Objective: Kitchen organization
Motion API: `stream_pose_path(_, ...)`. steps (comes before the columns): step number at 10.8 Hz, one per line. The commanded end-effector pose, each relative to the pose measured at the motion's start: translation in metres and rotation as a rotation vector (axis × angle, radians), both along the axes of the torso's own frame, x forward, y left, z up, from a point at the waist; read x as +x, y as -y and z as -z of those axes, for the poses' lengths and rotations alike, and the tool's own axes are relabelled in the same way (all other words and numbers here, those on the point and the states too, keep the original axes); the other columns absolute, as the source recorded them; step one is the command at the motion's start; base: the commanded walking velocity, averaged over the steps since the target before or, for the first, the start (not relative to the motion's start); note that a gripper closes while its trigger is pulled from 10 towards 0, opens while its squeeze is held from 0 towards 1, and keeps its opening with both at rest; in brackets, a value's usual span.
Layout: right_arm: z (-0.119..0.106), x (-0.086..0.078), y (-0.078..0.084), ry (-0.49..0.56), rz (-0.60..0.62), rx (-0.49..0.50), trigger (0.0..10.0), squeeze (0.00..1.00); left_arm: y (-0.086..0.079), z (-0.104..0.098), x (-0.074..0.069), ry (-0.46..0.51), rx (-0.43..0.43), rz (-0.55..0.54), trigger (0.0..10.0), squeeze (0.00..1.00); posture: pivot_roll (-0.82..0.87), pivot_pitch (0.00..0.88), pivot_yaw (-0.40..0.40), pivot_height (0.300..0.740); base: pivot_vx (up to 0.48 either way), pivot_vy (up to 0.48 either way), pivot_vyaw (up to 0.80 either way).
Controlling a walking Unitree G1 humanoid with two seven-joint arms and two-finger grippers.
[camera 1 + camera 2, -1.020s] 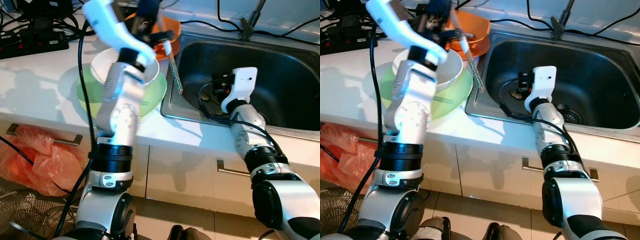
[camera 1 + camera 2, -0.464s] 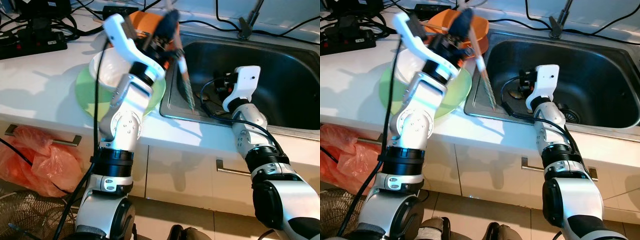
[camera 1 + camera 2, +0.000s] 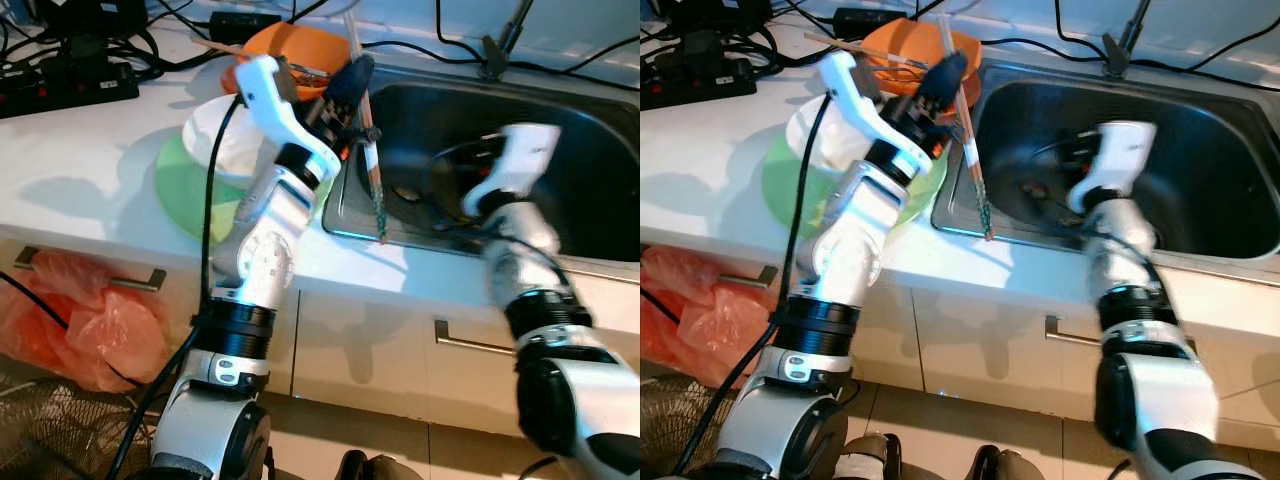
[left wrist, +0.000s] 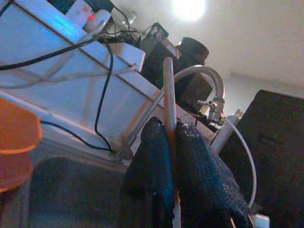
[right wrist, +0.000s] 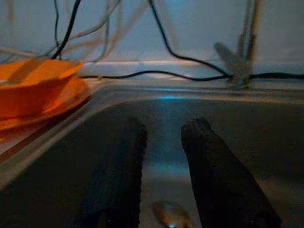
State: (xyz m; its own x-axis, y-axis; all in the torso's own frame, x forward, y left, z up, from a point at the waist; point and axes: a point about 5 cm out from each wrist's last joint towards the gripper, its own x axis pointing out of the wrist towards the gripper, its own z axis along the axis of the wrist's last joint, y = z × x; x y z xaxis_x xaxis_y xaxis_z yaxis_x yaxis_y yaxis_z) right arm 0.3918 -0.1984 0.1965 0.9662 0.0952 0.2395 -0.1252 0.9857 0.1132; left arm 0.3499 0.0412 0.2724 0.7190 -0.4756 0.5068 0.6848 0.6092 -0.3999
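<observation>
Carrying chopsticks point(image 3: 371, 150) from the table point(image 3: 80, 170) toward the sink point(image 3: 560, 150), left gripper point(image 3: 350, 85) jaws pinching them near the upper end, tips hanging over the sink's near rim. Next, probably: lowering and releasing over the basin. Pale, slender sticks, dark patterned tips. Right gripper point(image 5: 164, 175) jaws spread, empty, inside the sink.

I see a white countertop point(image 3: 90, 160) over pale cabinet doors point(image 3: 380, 340), tiled floor point(image 3: 330, 440) below, bright ceiling light point(image 4: 189, 8).
</observation>
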Motion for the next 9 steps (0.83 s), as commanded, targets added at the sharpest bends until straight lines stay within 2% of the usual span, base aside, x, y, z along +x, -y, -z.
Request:
stream_pose_path(1,-0.001,-0.002,0.005,0.010,0.009,0.013,10.0,0.00,0.034,0.003,-0.011,-0.026,-0.047,0.075,10.0,0.00,0.16,0.122,-0.052,0.740,0.000,0.000,0.00)
stream_pose_path(3,-0.006,-0.002,0.004,0.027,-0.007,0.023,10.0,0.00,0.033,0.002,-0.009,0.004,0.003,0.026,10.0,0.00,0.17,0.128,-0.052,0.740,0.000,0.000,0.00)
stream_pose_path(5,-0.009,-0.003,-0.013,0.034,-0.143,0.078,10.0,0.00,0.032,-0.004,-0.001,0.043,0.042,-0.069,10.0,0.00,0.17,0.135,-0.052,0.740,0.000,0.000,0.00)
stream_pose_path(6,-0.010,-0.003,-0.016,0.036,-0.167,0.080,10.0,0.00,0.032,-0.006,0.000,0.051,0.044,-0.078,10.0,0.00,0.17,0.135,-0.052,0.740,0.000,0.000,0.00)
stream_pose_path(7,-0.009,-0.007,-0.026,0.044,-0.259,0.054,10.0,0.00,0.031,-0.013,0.003,0.075,0.039,-0.104,10.0,0.00,0.16,0.141,-0.053,0.740,0.000,0.000,0.00)
stream_pose_path(9,-0.008,-0.009,-0.029,0.043,-0.270,0.045,10.0,0.00,0.030,-0.017,0.003,0.077,0.003,-0.103,10.0,0.00,0.16,0.143,-0.052,0.740,0.000,0.000,0.00)
